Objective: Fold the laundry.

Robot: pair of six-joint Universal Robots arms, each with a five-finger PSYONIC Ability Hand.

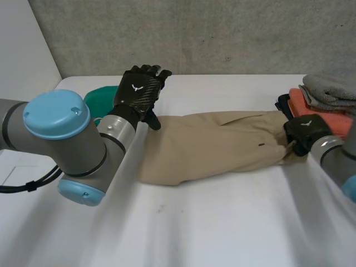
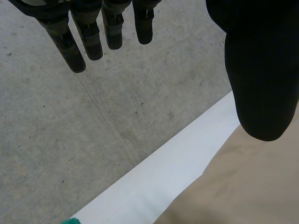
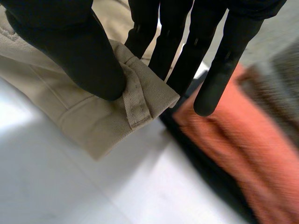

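Beige trousers (image 1: 217, 144) lie across the middle of the white desk (image 1: 222, 222), folded lengthwise into one long band that runs from the left arm's side to the right arm's side.

Nearest the camera, the left arm (image 1: 55, 144) stands in front of the trousers' left end, and its grey joint and blue cap hide part of the desk. The right arm (image 1: 334, 158) comes in at the other side. Its right hand (image 1: 305, 130) is on the waistband end of the trousers. The right wrist view shows the thumb (image 3: 79, 51) pressed down on the waistband corner by a belt loop, with the fingers (image 3: 154, 51) behind the fold, so the cloth is pinched between them.

Just beyond that corner is a stack of folded laundry, crowding the pinched end. A dark cloth (image 1: 283, 104) lies at the bottom beside the waistband, an orange cloth (image 1: 325, 117) is on it, and a grey cloth (image 1: 334, 89) is on top.

Farther back at the left end, the left hand (image 1: 139, 92) is raised over the far edge of the trousers, pointing toward the wall. Its fingers (image 2: 84, 37) are straight and spread away from the thumb (image 2: 261, 70), and they hold nothing. The thumb does not touch the cloth beneath it.

A green cloth (image 1: 103, 97) lies behind this hand, near the desk's back edge. Beyond it rises the grey concrete wall (image 1: 194, 33).
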